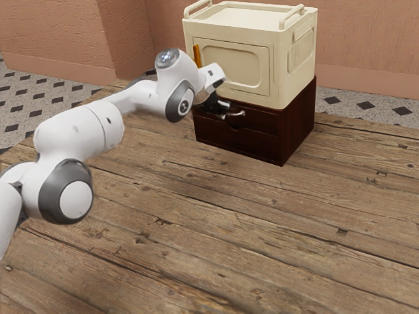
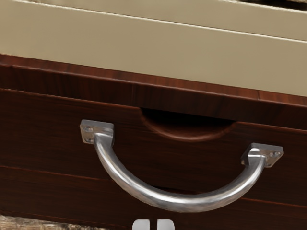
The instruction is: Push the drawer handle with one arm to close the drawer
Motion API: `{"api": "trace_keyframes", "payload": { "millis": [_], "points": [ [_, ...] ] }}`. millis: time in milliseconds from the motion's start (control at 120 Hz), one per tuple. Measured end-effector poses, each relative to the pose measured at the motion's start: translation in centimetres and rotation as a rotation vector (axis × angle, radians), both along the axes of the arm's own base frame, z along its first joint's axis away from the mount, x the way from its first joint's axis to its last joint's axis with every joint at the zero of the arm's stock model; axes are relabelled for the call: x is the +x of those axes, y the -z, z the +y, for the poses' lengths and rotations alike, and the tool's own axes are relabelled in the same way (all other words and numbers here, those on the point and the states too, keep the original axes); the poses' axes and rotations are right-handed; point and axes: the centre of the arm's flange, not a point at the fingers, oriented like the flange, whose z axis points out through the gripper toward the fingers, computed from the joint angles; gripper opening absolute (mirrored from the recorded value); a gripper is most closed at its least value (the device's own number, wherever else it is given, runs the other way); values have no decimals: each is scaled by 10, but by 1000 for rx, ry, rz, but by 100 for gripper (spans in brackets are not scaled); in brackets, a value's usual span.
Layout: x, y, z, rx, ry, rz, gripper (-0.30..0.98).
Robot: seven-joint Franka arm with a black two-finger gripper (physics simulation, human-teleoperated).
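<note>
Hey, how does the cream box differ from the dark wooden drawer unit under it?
The cream box is pale and stands taller; the drawer unit is dark reddish brown and lower. The box's front has a rounded-corner panel, while the drawer unit's front carries a curved metal handle. Both are boxy.

Arm [image 1: 71, 134], one, seven-jointed — white shell, grey joint collars; enters at the exterior view's left, extended toward its right, rising to the wrist [image 1: 177, 91]. Gripper [image 1: 224, 110], black, two-fingered — slanted down and toward the exterior view's right. Fingertips [image 2: 140, 224], pale, rounded, side by side, drawn together to a narrow slit.
</note>
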Motion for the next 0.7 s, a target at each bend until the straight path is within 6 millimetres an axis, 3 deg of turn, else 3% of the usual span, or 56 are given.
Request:
{"api": "trace_keyframes", "payload": {
  "millis": [42, 108, 175, 267, 317, 383, 458, 575, 700],
  "points": [
    [-9, -8, 5, 9, -1, 27, -10],
    [-45, -39, 10, 40, 0, 85, -10],
    [-100, -100, 3, 83, 7, 134, -10],
    [-187, -218, -23, 140, 26, 212, -10],
    [-224, -246, -24, 154, 31, 295, -10],
    [-263, -261, -24, 174, 50, 404, -10],
    [-286, -262, -30, 181, 100, 506, -10],
    [-290, -253, -41, 208, 220, 612, -9],
    [-293, -241, -48, 268, 335, 689, 19]
  ]
}}
